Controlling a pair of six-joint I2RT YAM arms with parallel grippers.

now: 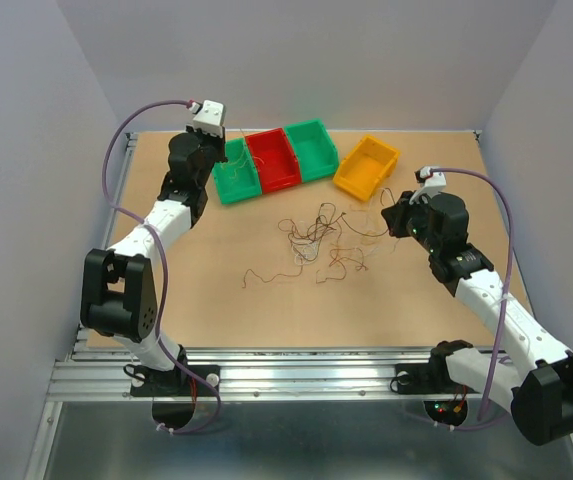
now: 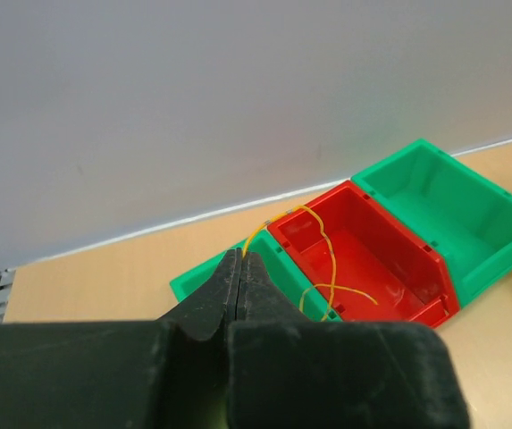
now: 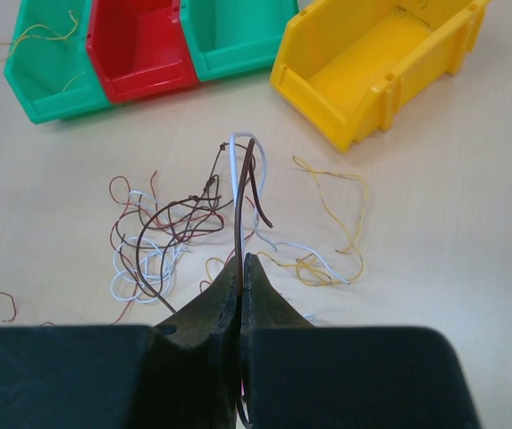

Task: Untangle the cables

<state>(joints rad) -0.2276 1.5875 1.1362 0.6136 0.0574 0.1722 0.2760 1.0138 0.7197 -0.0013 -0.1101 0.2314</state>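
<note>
Cables [image 1: 316, 240] tangled on worktop [image 1: 216, 300] | left hand [image 2: 240, 259] pinches yellow wire [image 2: 327, 250] | right hand [image 3: 240, 264] pinches brown wire [image 3: 245, 197] | best: draw brown out slowly

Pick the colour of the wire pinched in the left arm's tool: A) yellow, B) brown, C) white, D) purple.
A: in the left wrist view, the shut left tool pinches a yellow wire that loops out over the red bin.

Surface [image 1: 216, 310]: tan wooden board.
Far edge: green bin [image 1: 235, 176], red bin [image 1: 272, 160], second green bin [image 1: 312, 149] touching in a row; yellow bin [image 1: 366, 167] near, angled.
Middle: cables [image 1: 311, 238], thin loose tangle, stray strands around.
</note>
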